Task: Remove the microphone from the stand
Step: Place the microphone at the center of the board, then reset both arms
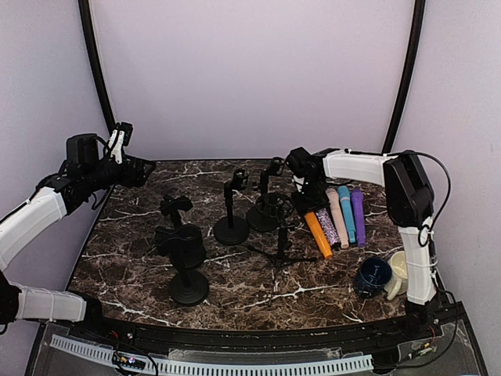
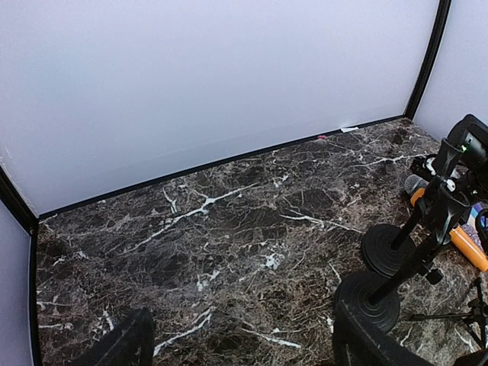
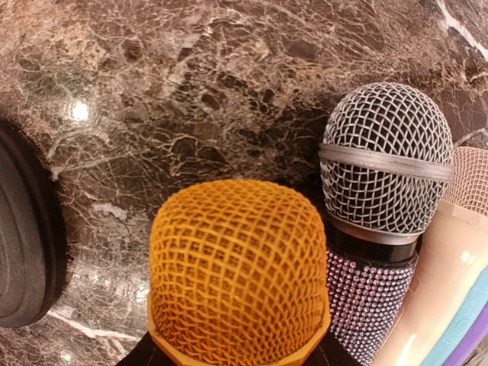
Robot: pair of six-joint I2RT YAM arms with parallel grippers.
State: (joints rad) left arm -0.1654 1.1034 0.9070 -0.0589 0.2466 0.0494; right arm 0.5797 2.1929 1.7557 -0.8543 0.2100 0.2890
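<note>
Right gripper (image 1: 308, 205) is opening to release the orange microphone (image 3: 238, 267), off the stands (image 1: 232, 211) and down beside 4 other mics (image 1: 345, 213) on the desk (image 1: 141, 235), while left gripper (image 1: 119, 139) hangs wide open up at the back left, holding nothing.

Two slim robot arms of the same build; the left arm (image 1: 33, 218) has smooth white tube-shaped shells joined by blocky black joint housings; a small white-and-black part (image 1: 119, 139) stands out near its wrist. The right arm (image 1: 415, 266) has the same white shells between black housings; a thin black cable (image 1: 445, 205) loops out beside its black elbow housing and runs along the white lower shell. The left fingers (image 2: 126, 345) are matte black with rounded edges, seen at the bottom of the left wrist view.
</note>
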